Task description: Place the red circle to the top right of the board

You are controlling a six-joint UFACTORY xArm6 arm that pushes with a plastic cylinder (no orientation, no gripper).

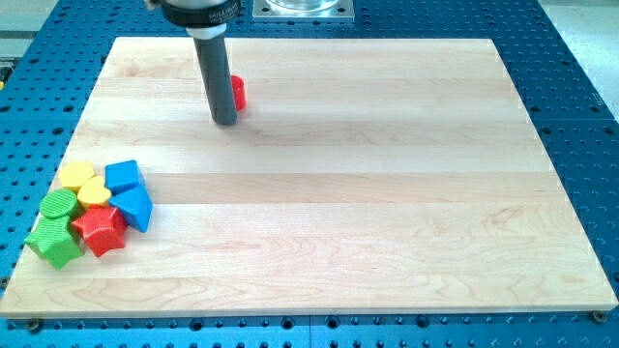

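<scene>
My tip [224, 122] sits on the wooden board [387, 193] in its upper-left area, at the lower end of a straight dark rod that descends from the metal mount at the view's top. The rod carries no fingers or jaws — nothing opens, closes or holds; contact with blocks is by the rod's side only.

The red circle [238, 93] lies just to the view's right of the rod, slightly above the tip, and is partly hidden by the rod. Whether rod and block touch cannot be told. The block is in the upper-left part of the board, well apart from the top-right corner.

A cluster of 7 blocks rests near the board's lower-left edge, well apart from my tip:
- yellow block [76, 175], top of the cluster;
- yellow heart [94, 193], just below it;
- blue block [124, 176] and blue block [134, 206], on the cluster's right side;
- red star [100, 228], at the bottom;
- green circle [60, 204] and green block [53, 241] — on the left side.
</scene>
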